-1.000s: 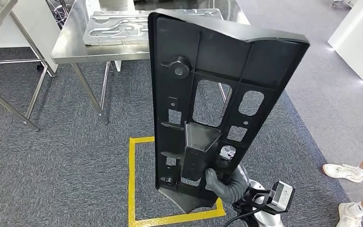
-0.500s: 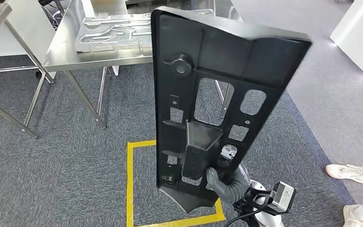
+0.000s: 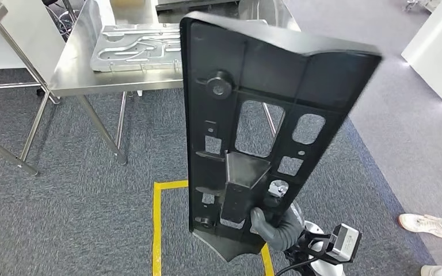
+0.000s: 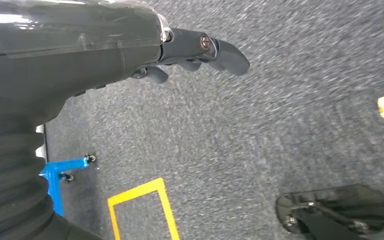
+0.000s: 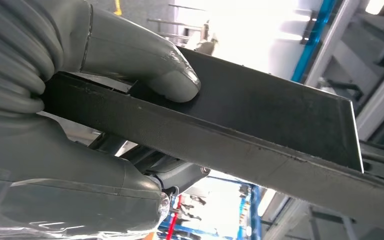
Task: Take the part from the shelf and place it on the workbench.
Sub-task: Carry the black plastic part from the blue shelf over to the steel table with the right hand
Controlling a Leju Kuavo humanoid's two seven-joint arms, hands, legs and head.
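Head view showed the right robot hand [image 3: 276,225] at the lower centre of the frame, clamped on the bottom edge of the part [image 3: 253,132]. That part, a long black plastic panel with ribs, cut-out windows and a round knob, stood nearly upright above the hand and reached to the upper centre of the frame, tilted a little to the right. In the right wrist view the thick grey thumb [image 5: 145,62] pressed flat on one face of the panel [image 5: 260,120] while the rest of the hand [image 5: 40,145] wrapped the other side, so the edge sat pinched between them. The left robot hand [image 4: 200,50] hung over the grey carpet [image 4: 260,125] with its fingers curled loosely and nothing in them; I could not tell whether they were fully closed. Behind the panel lay yellow tape [image 3: 158,224] marking a square on the carpet. Farther off, at the upper left, stood a steel surface [image 3: 75,72] carrying a silver metal plate [image 3: 132,43]. At the lower right edge was a person's white shoe [image 3: 429,224].
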